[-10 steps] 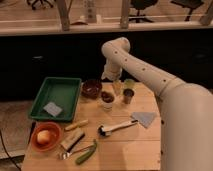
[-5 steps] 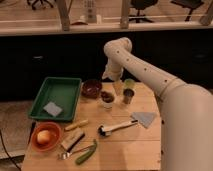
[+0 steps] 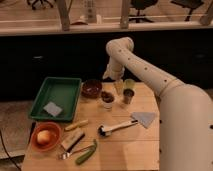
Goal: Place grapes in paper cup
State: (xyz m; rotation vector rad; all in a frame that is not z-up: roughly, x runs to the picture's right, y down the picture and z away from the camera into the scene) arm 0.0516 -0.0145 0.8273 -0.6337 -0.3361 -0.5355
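Hanging over the far middle of the bench (image 3: 125,150), my fingers (image 3: 119,85) pointed downward at the end of my white arm (image 3: 145,70); whether they were spread or pressed together I could not tell. Just below and to the near left of my fingers stood the paper cup (image 3: 107,103), upright, with the grapes (image 3: 107,96) resting in its mouth as a dark lumpy cluster. The grapes lay apart from my fingers, not between them. Immediately right of my fingers stood the pale yellow-green cup (image 3: 129,84), and just nearer than that, beside the paper cup, the grey metallic cup (image 3: 128,95). Left of my fingers, near the paper cup, sat the dark red-brown bowl (image 3: 92,88). Farther left lay the green tray (image 3: 65,87), holding a grey square piece (image 3: 52,108). Well apart from my fingers, toward the near left corner, sat the orange bowl (image 3: 46,136) with a pale round item inside. Between that bowl and the middle of the bench lay a yellow item (image 3: 76,125), a brush-like block (image 3: 73,140), a metal utensil (image 3: 65,154) and a green item (image 3: 86,154). Nearer than the cups lay a white-handled tool (image 3: 116,128), its handle running toward a grey cloth (image 3: 145,118) on the right.
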